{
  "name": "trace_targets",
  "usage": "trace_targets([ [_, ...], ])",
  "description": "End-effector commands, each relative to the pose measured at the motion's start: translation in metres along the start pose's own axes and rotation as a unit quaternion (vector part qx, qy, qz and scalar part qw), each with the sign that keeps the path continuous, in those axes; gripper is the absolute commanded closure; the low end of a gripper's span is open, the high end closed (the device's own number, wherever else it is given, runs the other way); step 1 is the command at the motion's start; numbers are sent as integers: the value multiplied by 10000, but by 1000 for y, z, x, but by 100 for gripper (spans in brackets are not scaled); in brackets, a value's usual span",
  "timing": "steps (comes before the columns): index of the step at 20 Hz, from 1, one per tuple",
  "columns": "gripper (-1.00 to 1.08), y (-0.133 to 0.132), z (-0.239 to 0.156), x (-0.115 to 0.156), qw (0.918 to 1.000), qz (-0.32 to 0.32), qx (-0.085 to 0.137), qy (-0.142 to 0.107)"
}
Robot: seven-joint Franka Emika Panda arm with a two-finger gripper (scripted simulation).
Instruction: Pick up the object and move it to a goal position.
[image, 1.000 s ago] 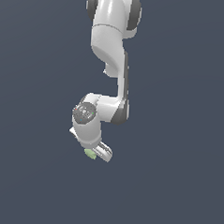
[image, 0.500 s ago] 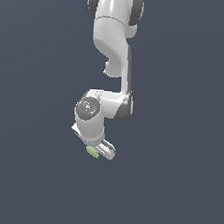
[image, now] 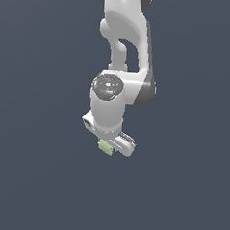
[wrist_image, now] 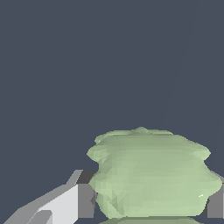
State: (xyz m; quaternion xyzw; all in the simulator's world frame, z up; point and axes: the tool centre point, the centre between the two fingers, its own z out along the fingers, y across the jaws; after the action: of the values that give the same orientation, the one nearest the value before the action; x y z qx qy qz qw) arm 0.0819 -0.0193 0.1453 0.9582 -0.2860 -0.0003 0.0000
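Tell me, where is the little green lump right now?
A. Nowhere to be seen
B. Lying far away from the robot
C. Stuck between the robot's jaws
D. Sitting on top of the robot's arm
C: the wrist view shows the green lump filling the gap between the gripper's grey fingers, and in the exterior view it peeks out at the arm's tip.

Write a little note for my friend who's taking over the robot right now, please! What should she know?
End effector: shut on the pale-green object, which sits between its fingers.
Object: at the arm's tip in the exterior view, poking out below the white hand.
Done: the pick-up looks complete.
Left: carry it to the goal. No goal marker shows in either view, so where that is cannot be told.
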Motion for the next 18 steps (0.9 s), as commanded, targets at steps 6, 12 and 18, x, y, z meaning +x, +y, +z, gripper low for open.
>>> trace_targets([
  [6, 108, -35, -79, -27, 10000, 3, -2, 4],
  [12, 108, -64, -140, -47, 10000, 4, -4, 5],
  [18, 108, -91, -197, -65, 10000, 4, -4, 5],
])
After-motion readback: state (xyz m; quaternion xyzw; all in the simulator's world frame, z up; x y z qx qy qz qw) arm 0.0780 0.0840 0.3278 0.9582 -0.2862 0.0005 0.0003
